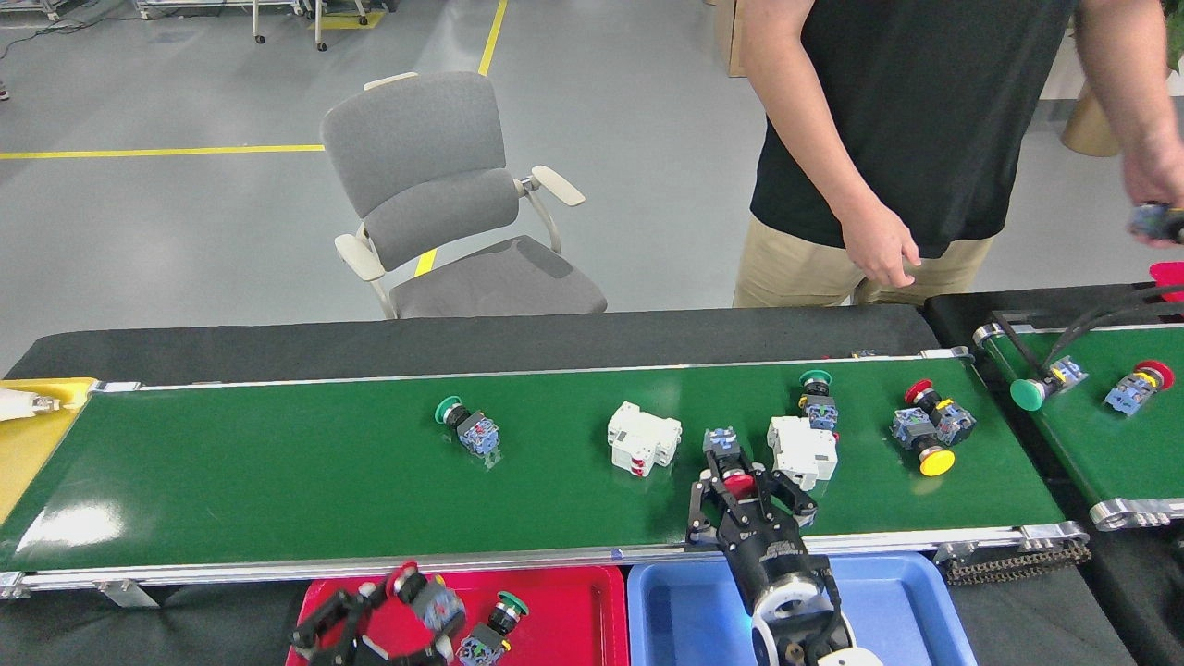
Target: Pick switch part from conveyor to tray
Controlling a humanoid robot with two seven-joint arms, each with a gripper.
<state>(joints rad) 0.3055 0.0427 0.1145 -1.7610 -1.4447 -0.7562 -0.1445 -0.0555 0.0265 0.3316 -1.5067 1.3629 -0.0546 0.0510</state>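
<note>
While the right gripper (740, 488) is set over the near part of the conveyor (277, 481), its fingers are closed around a red-capped switch part (731, 462) that lies on the belt just beside a white block (803, 450). The left gripper (388, 606) is seen low over the red tray (573, 610), its fingers closed on another red-capped switch (421, 592), near a green-capped switch (490, 634) lying in that tray. A blue tray (684, 615) is placed beside the red one.
</note>
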